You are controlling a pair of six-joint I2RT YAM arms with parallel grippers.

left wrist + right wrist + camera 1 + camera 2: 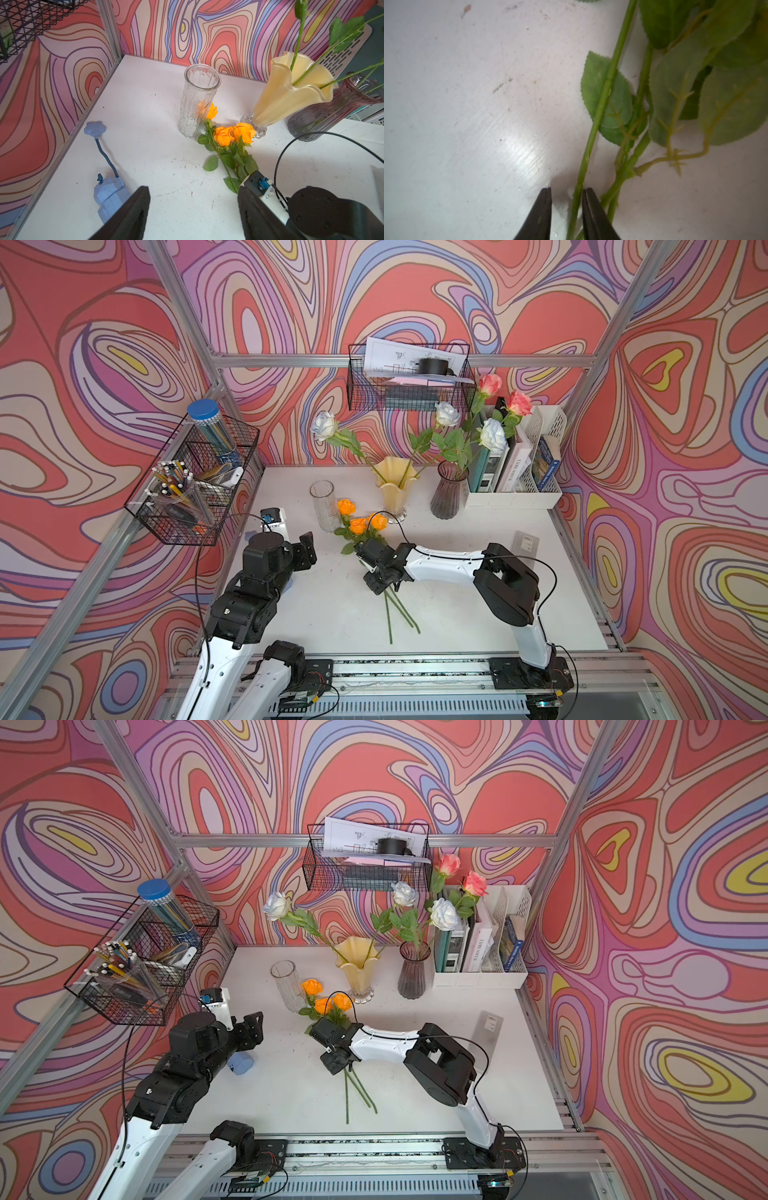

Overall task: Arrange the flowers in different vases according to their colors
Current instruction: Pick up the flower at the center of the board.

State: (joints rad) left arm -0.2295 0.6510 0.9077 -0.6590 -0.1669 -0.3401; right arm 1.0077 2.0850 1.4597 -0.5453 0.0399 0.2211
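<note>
Both hands open: right hand (566,189) tipped down astride one flower stem (601,104), left hand (193,188) hovering empty.

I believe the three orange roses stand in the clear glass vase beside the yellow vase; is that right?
Not quite: the orange roses lie on the table by the empty clear glass vase beside the yellow vase; the left wrist view shows it.
</note>
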